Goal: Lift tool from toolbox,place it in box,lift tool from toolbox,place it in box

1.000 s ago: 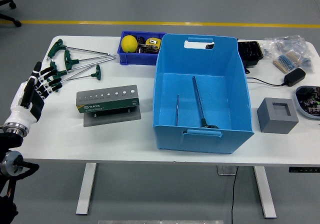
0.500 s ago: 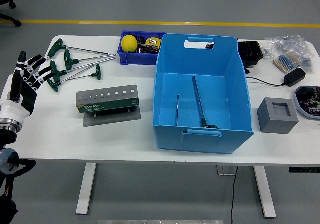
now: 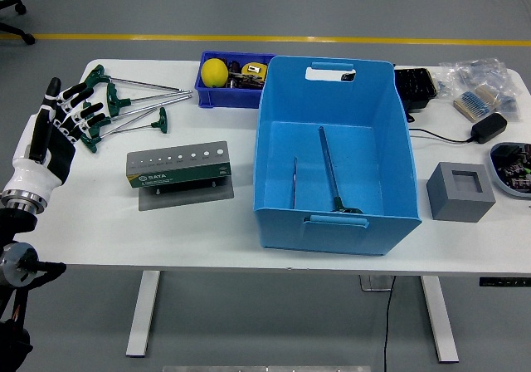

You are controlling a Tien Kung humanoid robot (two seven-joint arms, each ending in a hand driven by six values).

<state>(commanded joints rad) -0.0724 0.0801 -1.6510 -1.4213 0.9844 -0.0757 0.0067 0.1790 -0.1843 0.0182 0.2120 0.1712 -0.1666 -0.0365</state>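
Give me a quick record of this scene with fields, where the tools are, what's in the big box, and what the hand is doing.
left hand: open, fingers spread, at the table's left edge beside the loose tools, holding nothing
right hand: not in view
loose tools: green-handled T wrenches lying at the table's far left
tool stand: green, in front of the wrenches, no tools in it
large blue box: holds two long tools on its floor
small blue bin: by the box's back left corner, holds a yellow ball

"SATA" — on tool holder (image 3: 177, 168)
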